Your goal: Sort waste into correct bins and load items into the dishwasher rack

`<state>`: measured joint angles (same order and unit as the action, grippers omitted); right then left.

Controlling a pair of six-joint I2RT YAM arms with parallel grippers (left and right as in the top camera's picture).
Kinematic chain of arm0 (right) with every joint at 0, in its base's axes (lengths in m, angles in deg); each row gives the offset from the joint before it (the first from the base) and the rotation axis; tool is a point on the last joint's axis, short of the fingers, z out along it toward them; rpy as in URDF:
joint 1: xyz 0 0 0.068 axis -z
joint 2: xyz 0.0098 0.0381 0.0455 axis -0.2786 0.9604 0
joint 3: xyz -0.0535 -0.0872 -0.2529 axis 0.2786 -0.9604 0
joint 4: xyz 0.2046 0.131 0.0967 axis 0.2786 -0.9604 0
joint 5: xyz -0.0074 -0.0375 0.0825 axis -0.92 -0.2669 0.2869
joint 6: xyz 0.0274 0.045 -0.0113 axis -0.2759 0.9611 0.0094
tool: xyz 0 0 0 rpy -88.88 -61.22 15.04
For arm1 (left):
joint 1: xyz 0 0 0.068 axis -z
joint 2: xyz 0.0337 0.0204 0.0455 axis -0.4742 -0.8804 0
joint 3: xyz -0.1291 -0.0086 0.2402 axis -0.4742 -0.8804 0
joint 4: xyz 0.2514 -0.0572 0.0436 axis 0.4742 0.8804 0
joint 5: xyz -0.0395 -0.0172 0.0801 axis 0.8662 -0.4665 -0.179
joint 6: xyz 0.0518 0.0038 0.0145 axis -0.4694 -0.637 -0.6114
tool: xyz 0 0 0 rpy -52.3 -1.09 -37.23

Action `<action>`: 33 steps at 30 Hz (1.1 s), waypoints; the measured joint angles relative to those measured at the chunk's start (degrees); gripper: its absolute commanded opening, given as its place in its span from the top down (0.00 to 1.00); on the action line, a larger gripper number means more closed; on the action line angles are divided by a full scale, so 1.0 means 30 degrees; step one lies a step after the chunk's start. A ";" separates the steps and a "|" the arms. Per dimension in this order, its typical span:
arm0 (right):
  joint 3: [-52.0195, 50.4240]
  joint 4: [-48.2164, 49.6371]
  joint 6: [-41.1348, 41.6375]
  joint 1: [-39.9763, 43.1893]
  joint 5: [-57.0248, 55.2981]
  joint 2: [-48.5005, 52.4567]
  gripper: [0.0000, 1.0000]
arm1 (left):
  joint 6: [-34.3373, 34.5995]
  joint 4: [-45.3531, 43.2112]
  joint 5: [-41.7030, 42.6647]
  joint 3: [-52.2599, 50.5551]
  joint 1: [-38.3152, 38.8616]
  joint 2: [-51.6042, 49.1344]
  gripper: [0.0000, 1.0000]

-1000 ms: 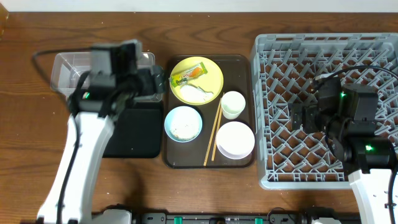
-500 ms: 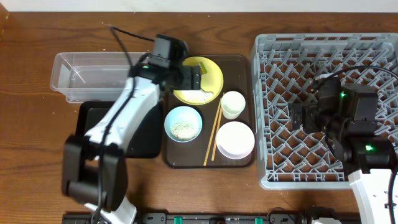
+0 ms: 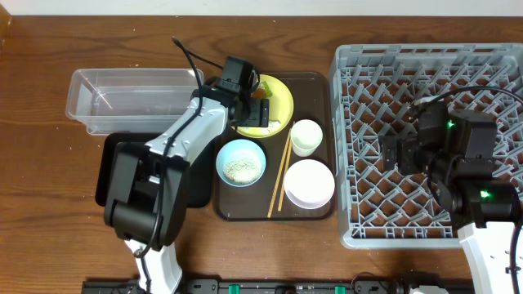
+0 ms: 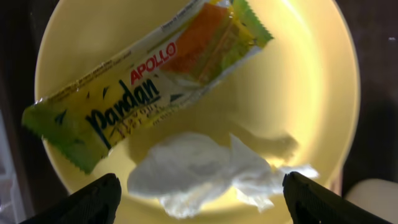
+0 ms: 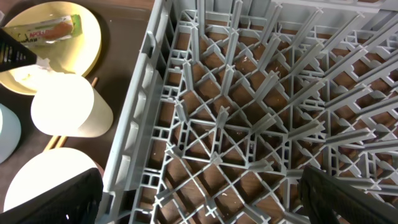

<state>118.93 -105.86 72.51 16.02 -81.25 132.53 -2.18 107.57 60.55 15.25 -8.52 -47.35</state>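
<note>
Left claw (image 4: 200, 202) spread wide above round yellow plate (image 4: 298, 93). Yellow-green snack wrapper (image 4: 143, 93) lies on the plate, crumpled white paper scrap (image 4: 199, 171) just beside it. Tip contact with plate unclear. Right claw (image 5: 202, 199) spread over grey plastic lattice dishwasher rack (image 5: 249, 112).

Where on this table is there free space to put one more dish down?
Bare wood lies left of the clear tub and the black tray. The dishwasher rack holds no dishes. The brown tray is crowded; the left gripper hovers there.
</note>
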 measured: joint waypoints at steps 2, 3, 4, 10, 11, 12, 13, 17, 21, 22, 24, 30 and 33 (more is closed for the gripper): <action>0.0000 -0.0007 0.0000 0.0000 0.0007 0.0000 0.01 | 0.0029 -0.0525 -0.0109 0.0000 0.0000 -0.0364 0.21; 0.0000 -0.0007 0.0000 -0.0007 0.0007 0.0000 0.01 | 0.0044 -0.0692 -0.0131 0.0000 0.0000 -0.0546 0.24; 0.0000 -0.0007 0.0000 0.0000 0.0029 0.0000 0.01 | 0.0080 -0.0787 -0.0131 0.0000 0.0000 -0.0670 0.27; 0.0000 0.0000 0.0000 0.0000 0.0138 0.0000 0.01 | 0.0153 -0.0903 -0.0284 0.0000 0.0000 -0.1056 0.72; 0.0000 -0.0007 0.0000 0.0000 0.0138 0.0000 0.01 | 0.0240 -0.0911 -0.0350 0.0000 0.0000 -0.1056 0.78; 0.0000 -0.0007 0.0000 -0.0007 0.0138 0.0000 0.01 | 0.0226 -0.0911 -0.0364 0.0000 0.0000 -0.1056 0.85; 0.0000 0.0000 0.0000 0.0000 0.0138 0.0000 0.01 | 0.0124 -0.0896 -0.0444 0.0000 0.0000 -0.1056 0.91; 0.0000 0.0000 0.0000 0.0000 0.0138 0.0000 0.01 | 0.0357 -0.0860 -0.0495 0.0000 0.0044 -0.1049 0.94; 0.0000 -0.0007 0.0000 -0.0007 0.0138 0.0000 0.01 | 0.0444 -0.0678 -0.0503 0.0000 0.0044 -0.0678 0.94; 0.0000 -0.0007 0.0000 -0.0007 0.0138 0.0000 0.01 | 0.0466 -0.0648 -0.0510 0.0000 0.0029 -0.0401 0.94; 0.0000 -0.0007 0.0000 0.0000 0.0138 0.0000 0.01 | 0.0488 -0.0619 -0.0525 0.0000 -0.0080 0.0546 0.94; 0.0000 -0.0007 0.0000 0.0000 0.0138 0.0000 0.01 | 0.0488 -0.0612 -0.1843 0.0022 -0.1887 0.4932 0.94; 0.0000 -0.0007 0.0000 -0.0007 0.0138 0.0000 0.01 | 0.0488 -0.0590 -0.3024 0.0168 -0.3395 0.6076 0.92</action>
<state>118.93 -105.88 72.51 15.99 -80.84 132.53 -0.72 105.80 51.48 15.75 -18.70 -29.13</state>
